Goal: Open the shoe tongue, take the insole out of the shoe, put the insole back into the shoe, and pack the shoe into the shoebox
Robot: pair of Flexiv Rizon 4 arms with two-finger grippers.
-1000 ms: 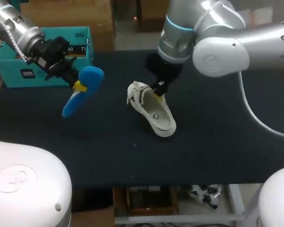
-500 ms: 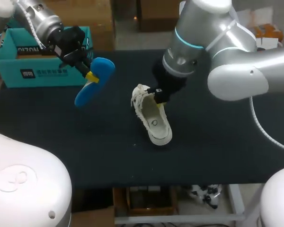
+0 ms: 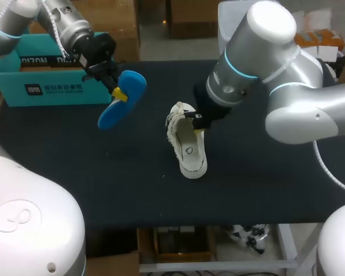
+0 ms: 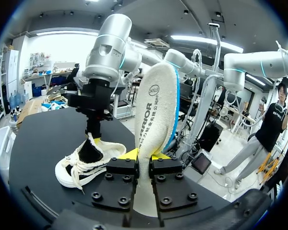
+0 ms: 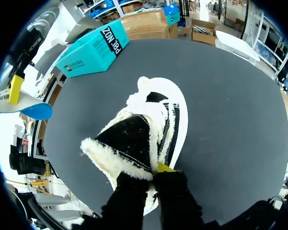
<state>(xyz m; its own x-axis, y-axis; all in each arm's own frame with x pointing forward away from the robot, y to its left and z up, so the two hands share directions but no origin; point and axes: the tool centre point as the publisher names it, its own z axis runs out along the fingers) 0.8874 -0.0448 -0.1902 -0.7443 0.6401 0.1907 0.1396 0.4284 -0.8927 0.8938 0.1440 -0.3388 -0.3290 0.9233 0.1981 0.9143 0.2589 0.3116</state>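
While the right gripper [image 5: 156,168] keeps its jaws pinched on the fleecy tongue [image 5: 129,139], the shoe [image 3: 188,144] under them has slid a little and turned. The left gripper [image 4: 144,155], its jaws closed on the blue insole [image 3: 122,99] standing up between them, has carried it away from the shoebox [image 3: 23,75]. The shoe now lies ahead of these jaws. I judge the insole is out, and putting it back comes next.

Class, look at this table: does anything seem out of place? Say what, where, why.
The blue insole is outside the shoe, clamped in the left gripper above the table near the teal shoebox. The right gripper holds its tongue pulled up.
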